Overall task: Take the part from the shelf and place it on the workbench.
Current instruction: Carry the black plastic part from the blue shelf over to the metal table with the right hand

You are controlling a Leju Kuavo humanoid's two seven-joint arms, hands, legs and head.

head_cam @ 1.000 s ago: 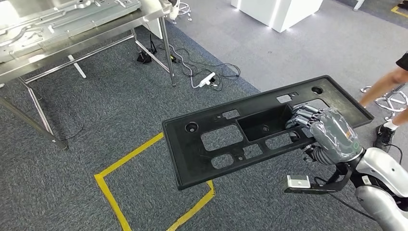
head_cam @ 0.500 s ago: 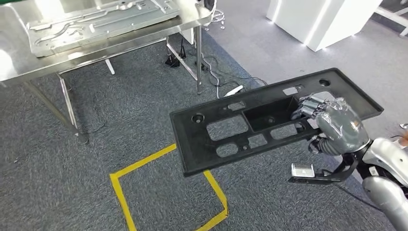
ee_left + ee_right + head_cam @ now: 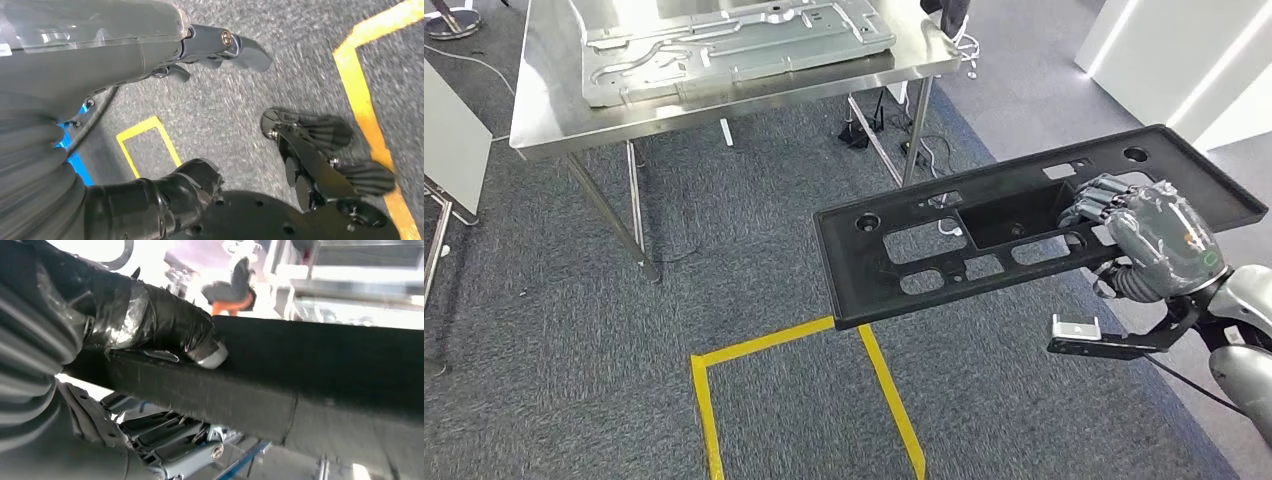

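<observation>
The part is a long black plastic panel (image 3: pixel 904 270) with several cutouts and a recessed pocket. My right hand (image 3: pixel 1149 235) grips its near long edge, right of its middle, and carries it level above the carpet. In the right wrist view my taped thumb presses on the part's dark edge (image 3: pixel 325 370), with my right hand (image 3: pixel 150 320) wrapped around it. The workbench (image 3: pixel 554 120) is a steel table ahead and to the left, apart from the part. My left hand (image 3: pixel 200 100) hangs over the floor with fingers apart, holding nothing.
A stamped sheet-metal panel (image 3: pixel 734 40) covers much of the workbench top. Yellow floor tape (image 3: pixel 704 400) marks a square below the part. Cables (image 3: pixel 924 150) lie by the table's right leg. A white cabinet (image 3: pixel 1184 60) stands at the far right.
The whole view has shifted: the camera has turned, bringing the workbench more towards the middle. My right hand still holds the black part the same way.
</observation>
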